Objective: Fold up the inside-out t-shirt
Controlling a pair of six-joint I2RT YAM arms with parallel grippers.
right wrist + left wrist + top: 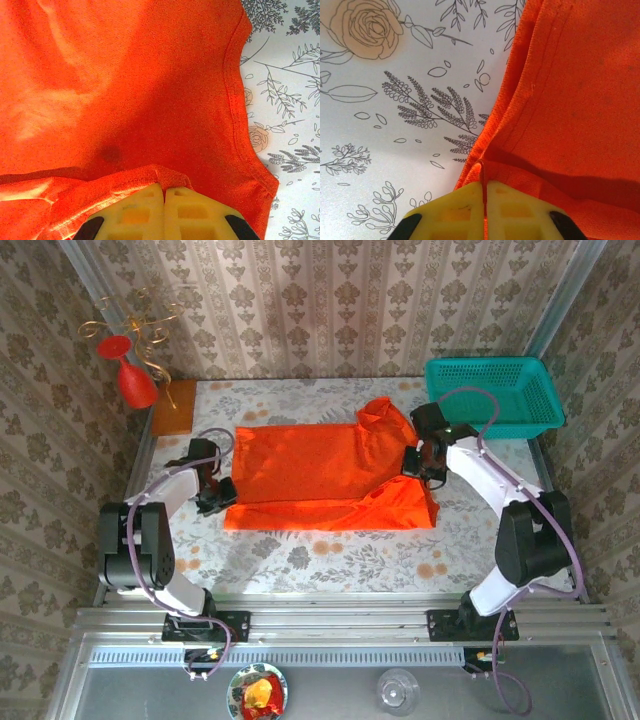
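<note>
- far left, by the wall: red goblet ornament (130,378) and wooden block (174,406), apart from the work, not involved.
- left of centre: left gripper (214,494) low on the table (330,552), fingers pressed together with a thin sliver of orange hem between them; judged closed on the left edge of the cloth near its front corner.
- centre: inside-out t-shirt (320,472) lying mostly flat on the table, long axis running left to right, spanning the gap between both grippers; bunched and doubled over at its right end.
- right of centre: right gripper (426,462) closed tight, a fold of orange fabric lapped over the fingertips; judged pinched on the right end, just inside a stitched edge.
- far right, rear corner: teal basket (492,392), clear of the cloth.
- key relation: cloth lying rightward of the left gripper and leftward of the right gripper, one end per arm, neither arm nearer overall.
- judgement: next move likely a release of the cloth by both grippers.
</note>
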